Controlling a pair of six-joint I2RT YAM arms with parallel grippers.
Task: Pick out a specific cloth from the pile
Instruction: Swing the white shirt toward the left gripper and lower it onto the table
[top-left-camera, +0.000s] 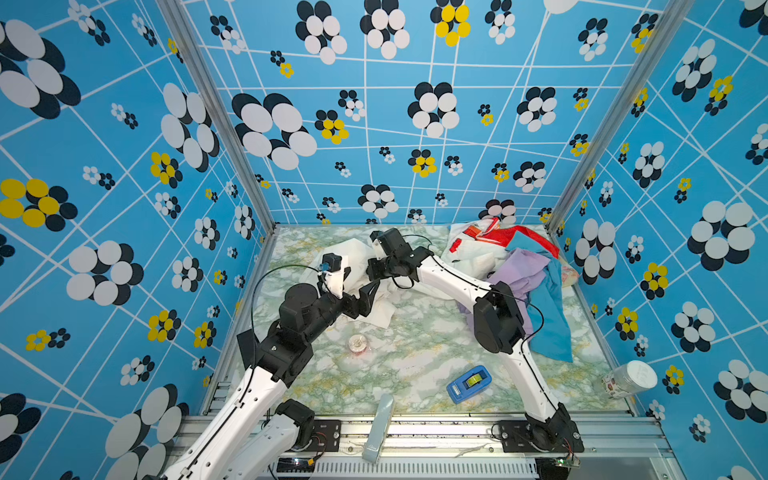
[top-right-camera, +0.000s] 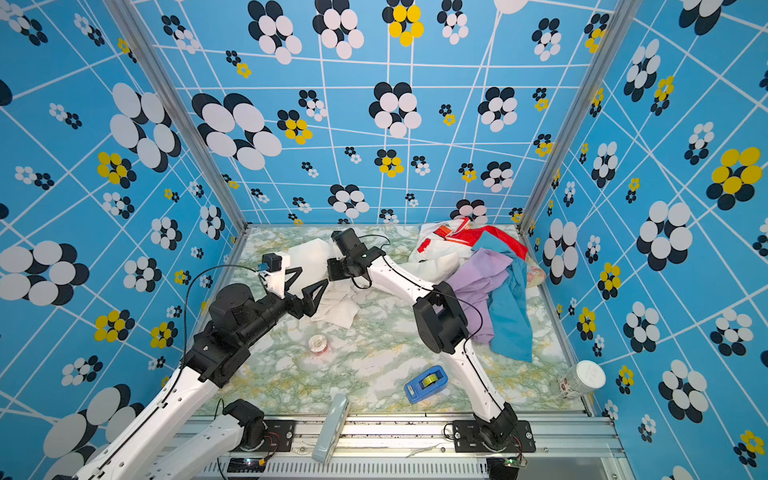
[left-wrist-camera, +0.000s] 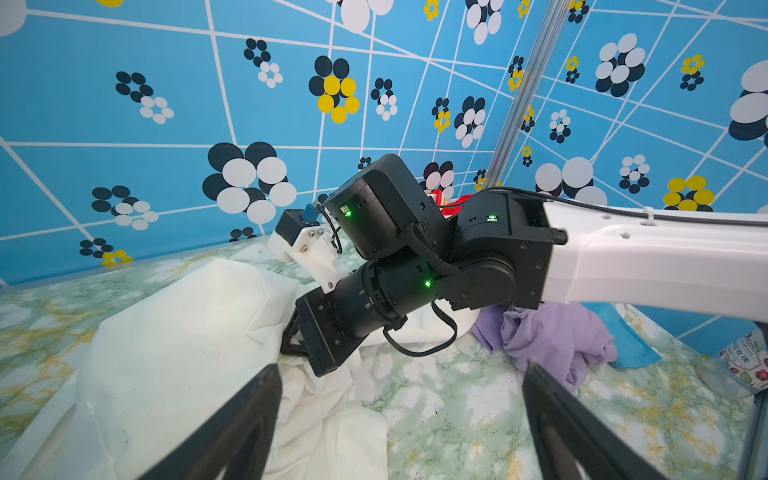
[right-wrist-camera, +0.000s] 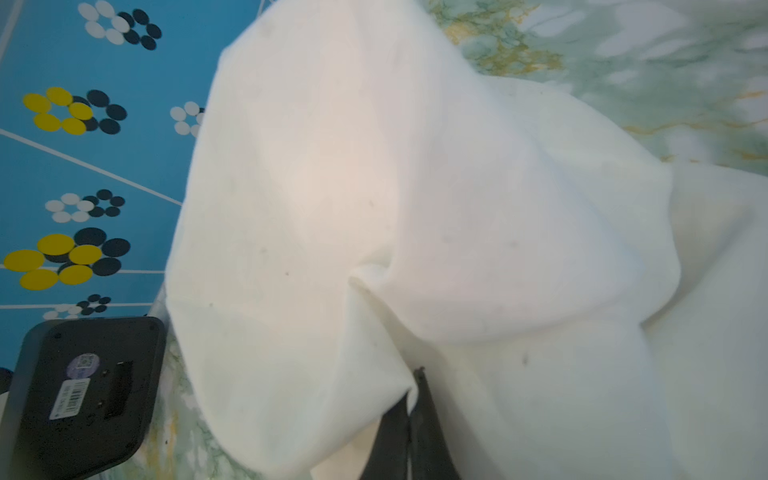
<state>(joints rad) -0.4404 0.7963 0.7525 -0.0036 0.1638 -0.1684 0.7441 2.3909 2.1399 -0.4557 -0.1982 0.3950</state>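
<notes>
Right wrist view: the cloth (right-wrist-camera: 374, 187) fills the middle of the frame, cream-white and bulging in a soft hump. One fold is drawn down to the lower centre, where the right gripper (right-wrist-camera: 417, 376) is pressed almost together, pinching that fold.

In a top view the cloth (top-left-camera: 380, 309) lies crumpled at the centre left of the desk (top-left-camera: 415, 357), its right end reaching the pile (top-left-camera: 521, 268) heaped at the upper right. As far as the rumpling lets me judge, its long axis runs steeply from upper left to lower right of the frame. A clear corner points toward the near side.

In the left wrist view the left gripper (left-wrist-camera: 402, 370) is spread wide over the cloth's near edge, holding nothing.

I judge the picking-out not yet done, since the cloth still touches the lilac piece. The next move calls either for lowering the fold and letting go, or for the left gripper to close on a free edge without dragging the sheet toward the pile.
</notes>
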